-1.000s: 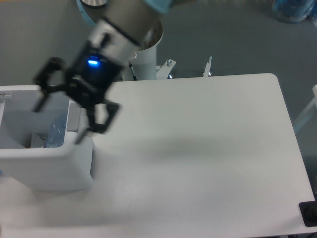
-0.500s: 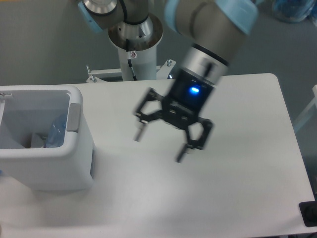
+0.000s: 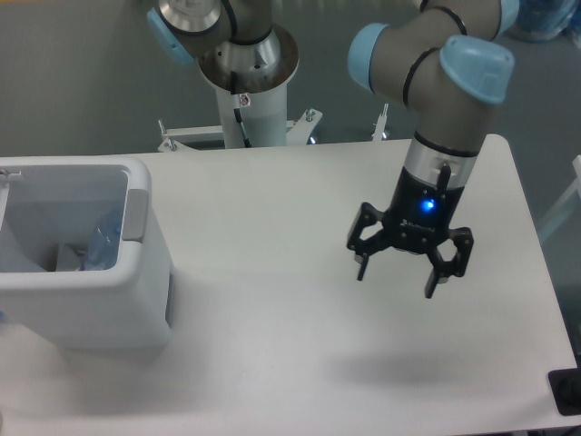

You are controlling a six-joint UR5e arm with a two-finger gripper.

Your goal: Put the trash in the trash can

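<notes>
Camera view: the claw [image 3: 397, 278] hangs released and empty over the table [image 3: 272, 345], well apart from the trash can [image 3: 82, 291].

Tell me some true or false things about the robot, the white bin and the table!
1. The gripper is open and holds nothing. True.
2. The gripper hangs right over the trash can. False: it is above the right part of the table, far from the can at the left edge.
3. A clear plastic bottle lies inside the trash can. True: part of it shows through the opening.
4. The trash can has tipped onto its side. False: it stands upright, opening facing up.
5. A blue light glows just above the gripper. True.
</notes>
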